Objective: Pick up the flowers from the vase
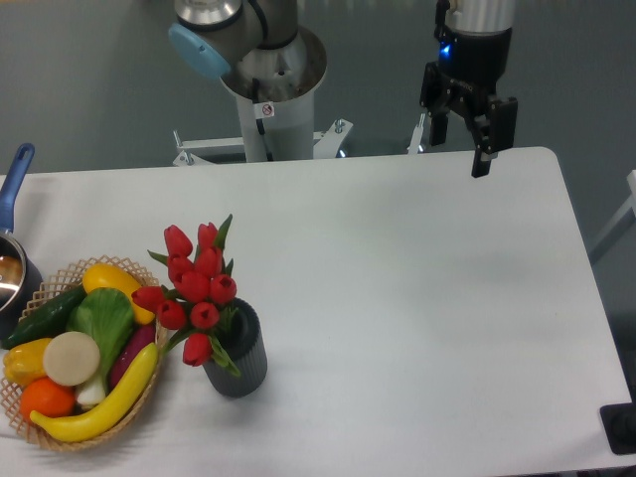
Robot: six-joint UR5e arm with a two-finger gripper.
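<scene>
Red flowers (195, 288) stand in a dark ribbed vase (240, 360) near the surface's (417, 298) front edge, toward the left; their buds lean left over the vase's rim. Just left of the vase, at the front-left corner, a wicker basket (60, 437) holds toy produce: a banana, cucumber, orange and greens. A pot (14, 268) with a blue handle sits at the left edge. The claw (475, 129) hangs released and empty above the back edge, well apart from the vase.
</scene>
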